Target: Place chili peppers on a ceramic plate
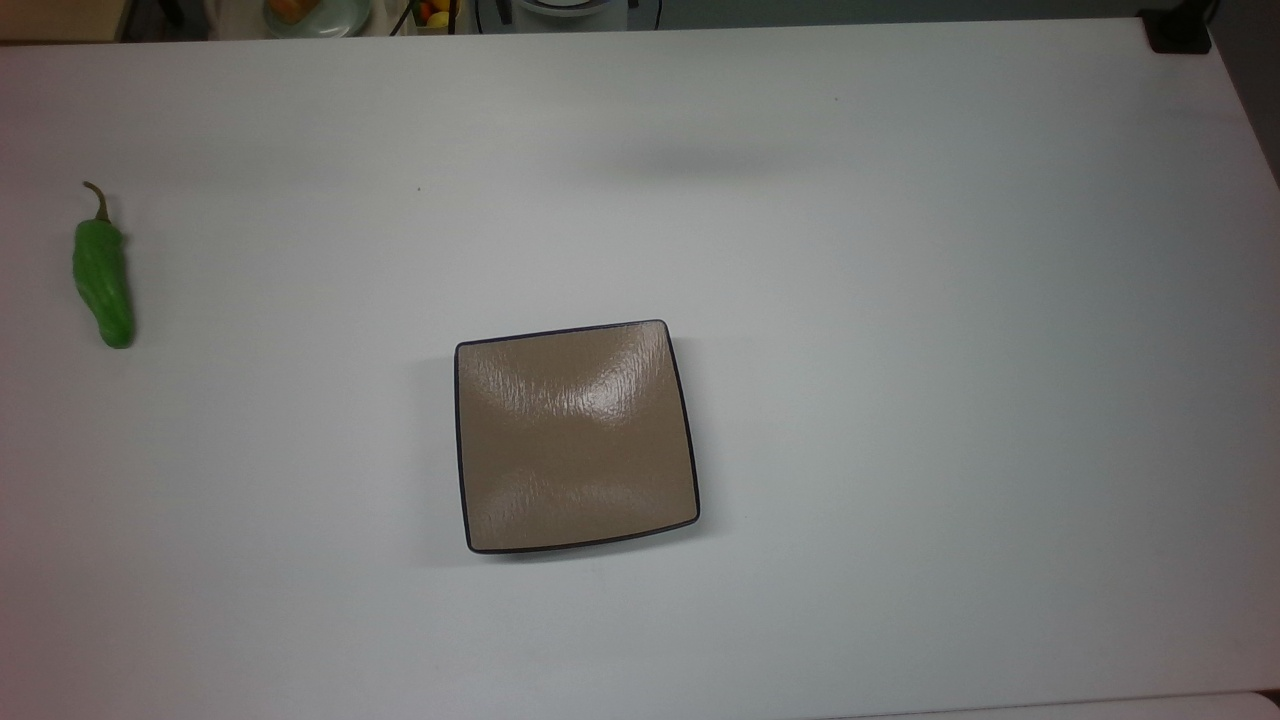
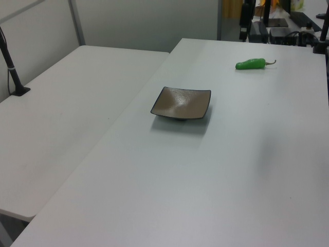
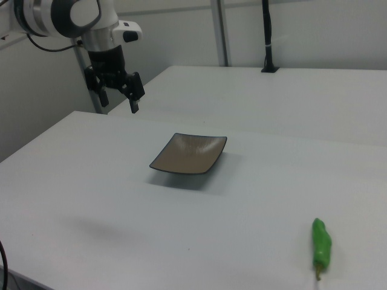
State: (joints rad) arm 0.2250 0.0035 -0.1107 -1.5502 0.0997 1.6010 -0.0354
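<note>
Green chili pepper (image 3: 321, 243) on table, well apart from raised, spread-fingered claw (image 3: 118, 97) beyond plate (image 3: 188, 153).

The plate (image 1: 577, 437) sits on the tabletop (image 1: 900, 350) near the middle. The pepper (image 1: 103, 281) lies on the tabletop well apart from it, at the top view's far left, stem toward the far edge. In the right view the pincer (image 3: 118, 96) hangs above the tabletop, left of and beyond the plate.
</note>
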